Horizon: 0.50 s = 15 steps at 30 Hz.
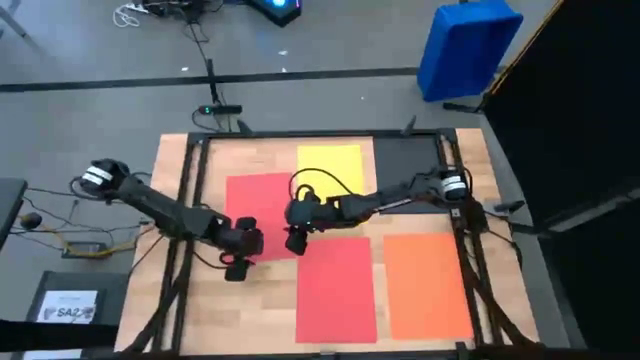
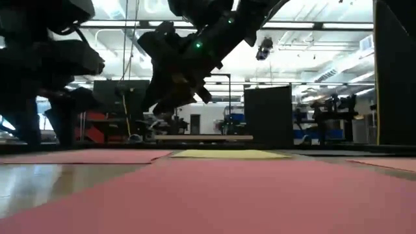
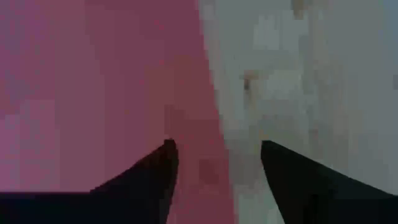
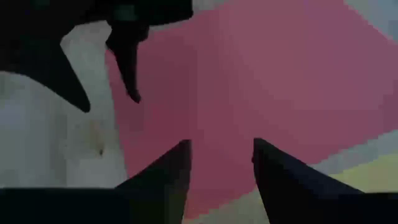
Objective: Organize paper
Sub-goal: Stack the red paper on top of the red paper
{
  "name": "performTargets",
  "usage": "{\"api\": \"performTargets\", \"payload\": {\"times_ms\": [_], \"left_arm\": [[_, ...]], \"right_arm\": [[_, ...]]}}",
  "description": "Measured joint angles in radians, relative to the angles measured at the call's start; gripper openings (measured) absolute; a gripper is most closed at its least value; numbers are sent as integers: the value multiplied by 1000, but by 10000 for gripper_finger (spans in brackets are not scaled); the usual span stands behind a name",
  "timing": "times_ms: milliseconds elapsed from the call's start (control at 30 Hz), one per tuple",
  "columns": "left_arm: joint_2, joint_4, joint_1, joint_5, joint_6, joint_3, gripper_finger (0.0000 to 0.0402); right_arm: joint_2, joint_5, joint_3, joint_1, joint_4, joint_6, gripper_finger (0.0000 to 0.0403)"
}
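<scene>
your left gripper (image 3: 214, 155) hangs spread open over the edge of the upper red sheet (image 1: 258, 205), gripping nothing. your right gripper (image 4: 221, 152) hovers half-open over that same sheet on the desk (image 1: 170, 165), empty too.

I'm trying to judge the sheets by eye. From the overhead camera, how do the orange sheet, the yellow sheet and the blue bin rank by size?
1. orange sheet, largest.
2. blue bin.
3. yellow sheet, smallest as seen, though the right arm covers part of it.
The bin sits off the table, perhaps at another height, so its place is unsure.
</scene>
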Motion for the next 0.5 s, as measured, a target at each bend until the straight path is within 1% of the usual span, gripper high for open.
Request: {"api": "performTargets", "payload": {"times_ms": [100, 367, 500], "left_arm": [[23, 22, -1, -35, -1, 0, 214], [128, 55, -3, -41, -47, 5, 214], [146, 54, -1, -27, -54, 5, 214]], "right_arm": [[0, 2, 0, 0, 5, 18, 143], [0, -4, 0, 2, 3, 27, 143], [0, -4, 0, 5, 3, 27, 143]]}}
